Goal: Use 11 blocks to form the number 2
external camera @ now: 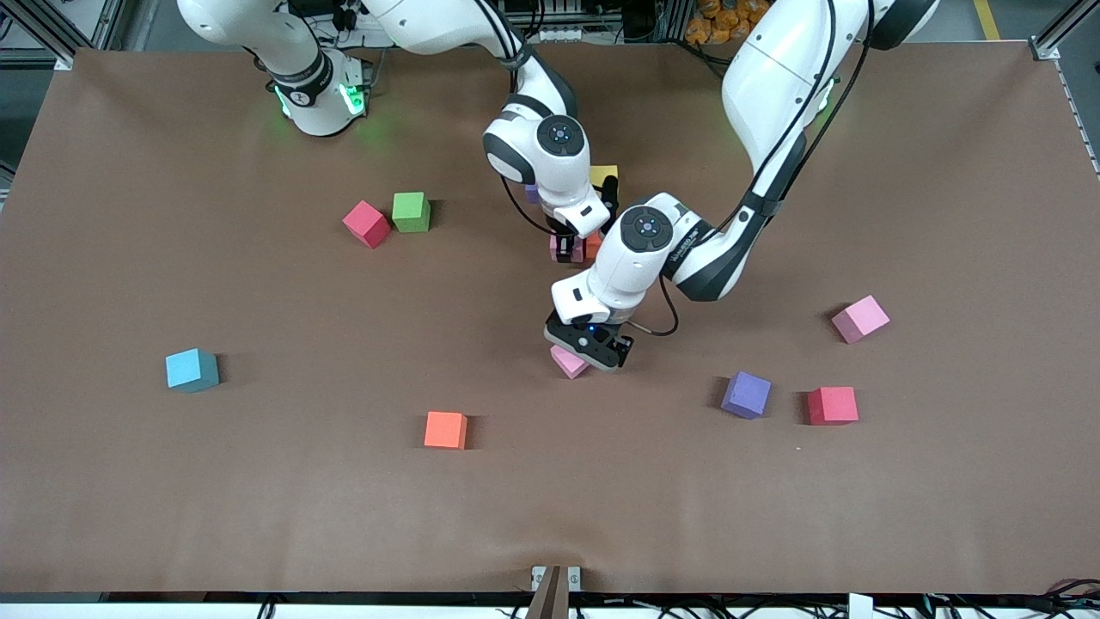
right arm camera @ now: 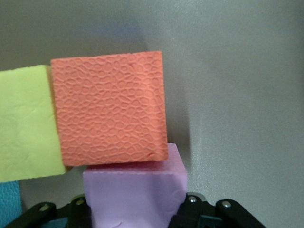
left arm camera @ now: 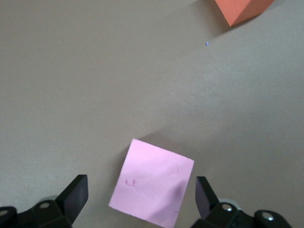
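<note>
Left wrist view shows the left gripper with its jaws spread wide and a pink block lying on the table between them, turned at a slant to the fingers, with a gap on either side so neither finger touches it. An orange block sits well apart from these jaws at the edge of that view. From the front view this gripper hangs low over the same pink block in the middle of the table.

The right gripper has its jaws drawn narrow onto a second pink block, which fills the space between them. Just past the fingertips, an orange block touches the held pink one, and a yellow block sits flush beside the orange one; a sliver of blue block shows beside the jaws. Front view places this gripper down at the half-built number 2, mostly hidden beneath the arms.
</note>
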